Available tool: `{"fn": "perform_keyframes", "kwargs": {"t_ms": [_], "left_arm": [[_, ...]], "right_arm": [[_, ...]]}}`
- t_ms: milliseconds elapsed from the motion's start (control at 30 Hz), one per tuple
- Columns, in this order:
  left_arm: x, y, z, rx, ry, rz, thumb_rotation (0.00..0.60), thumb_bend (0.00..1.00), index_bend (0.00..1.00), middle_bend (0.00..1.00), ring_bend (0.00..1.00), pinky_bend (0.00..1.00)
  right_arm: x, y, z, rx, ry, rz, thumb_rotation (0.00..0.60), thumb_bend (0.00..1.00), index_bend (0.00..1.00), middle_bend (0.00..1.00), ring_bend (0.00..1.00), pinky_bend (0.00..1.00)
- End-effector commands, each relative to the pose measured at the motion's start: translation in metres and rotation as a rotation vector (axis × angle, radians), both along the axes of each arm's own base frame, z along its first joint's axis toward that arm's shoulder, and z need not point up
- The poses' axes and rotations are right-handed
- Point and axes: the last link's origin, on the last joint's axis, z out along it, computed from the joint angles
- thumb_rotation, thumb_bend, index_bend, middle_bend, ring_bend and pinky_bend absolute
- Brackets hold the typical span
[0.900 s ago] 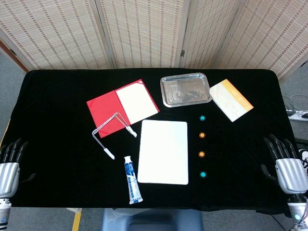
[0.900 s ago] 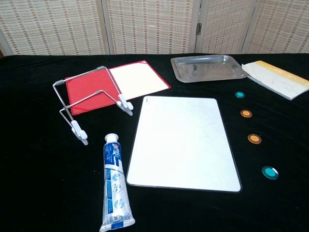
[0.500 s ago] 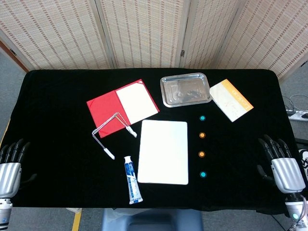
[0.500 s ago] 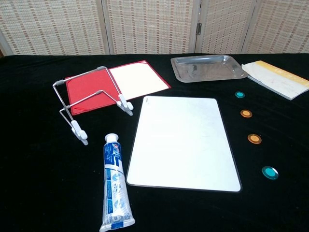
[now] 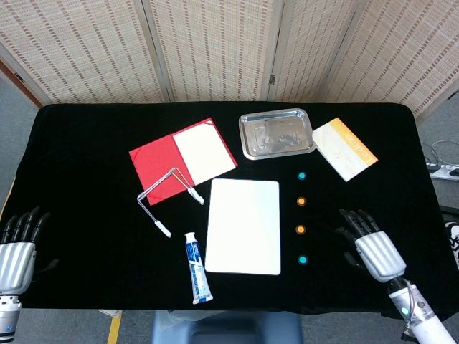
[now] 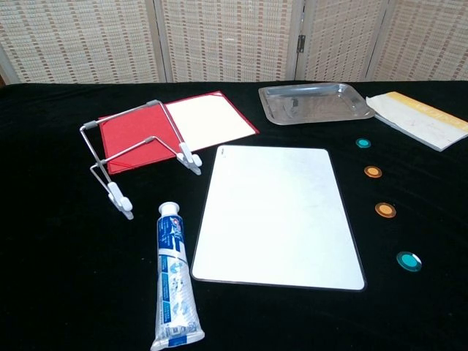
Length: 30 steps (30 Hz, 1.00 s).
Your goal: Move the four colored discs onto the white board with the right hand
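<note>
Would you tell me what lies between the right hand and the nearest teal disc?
Nothing: in the head view only bare black cloth separates the right hand from the teal disc.

White board [image 5: 243,226]: blank rectangle, lying flat on the black table. Four small discs lie flat in a column just right of it, off the board: teal [image 5: 302,175], orange [image 5: 301,201], orange [image 5: 300,229], teal [image 5: 302,259].

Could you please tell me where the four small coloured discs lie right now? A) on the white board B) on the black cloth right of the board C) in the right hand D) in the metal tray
B: two teal discs and two orange discs line the black tablecloth beside the white rectangular board; the right hand holds nothing.
</note>
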Motion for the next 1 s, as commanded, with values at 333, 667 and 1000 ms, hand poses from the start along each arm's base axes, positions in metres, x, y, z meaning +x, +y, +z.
{"fn": "perform_keyframes", "kwargs": {"t_ms": [333,667,1000], "left_arm": [[-0.003,-0.003,-0.001,-0.009,-0.004,0.011,0.600,0.21,0.13,0.02,0.07,0.00],[-0.005,-0.005,-0.003,-0.018,-0.008,0.017,0.600,0.20,0.12,0.02,0.07,0.00],[-0.007,-0.005,-0.005,-0.023,-0.011,0.021,0.600,0.20,0.12,0.02,0.07,0.00]], "right_arm": [[0.017,-0.013,-0.061,0.186,0.048,0.092,0.600,0.43,0.37,0.07,0.04,0.00],[0.016,-0.015,-0.082,0.219,0.058,0.111,0.600,0.42,0.40,0.09,0.04,0.00],[0.012,-0.017,-0.090,0.218,0.074,0.115,0.600,0.42,0.41,0.10,0.04,0.00]]}}
